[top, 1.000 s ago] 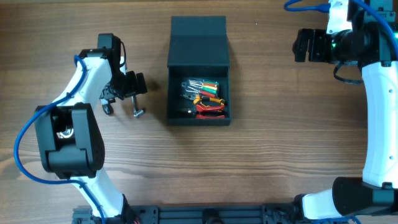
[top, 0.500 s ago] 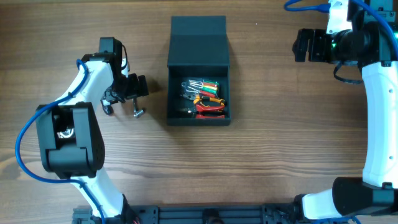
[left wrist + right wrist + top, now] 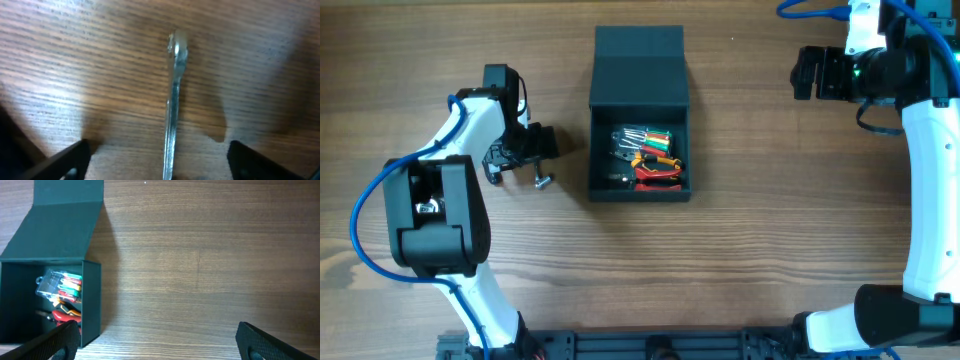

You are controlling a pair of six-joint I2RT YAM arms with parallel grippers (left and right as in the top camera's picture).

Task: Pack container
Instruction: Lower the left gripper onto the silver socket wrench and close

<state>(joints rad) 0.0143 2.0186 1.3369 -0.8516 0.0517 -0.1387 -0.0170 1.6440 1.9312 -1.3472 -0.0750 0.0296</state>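
A wood-grain bench (image 3: pixel 770 230) is seen, its grain running from 9 to 3 o'clock. A slim metal wrench (image 3: pixel 541 175) (image 3: pixel 172 110) is laid flat on it, its head toward 6 o'clock in the left wrist view. At 3 o'clock from it, apart, a clear pack of green-, red- and orange-handled pieces (image 3: pixel 645 140) (image 3: pixel 60 282) is found, with red-handled pliers (image 3: pixel 658 172) (image 3: pixel 62 314) just beside at 6 o'clock.

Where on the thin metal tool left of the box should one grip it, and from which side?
Probably grip the metal tool at mid-shaft, coming from straight above: it lies flat on the table, and the shaft is slim and straight. The left end effector has one finger on each side.
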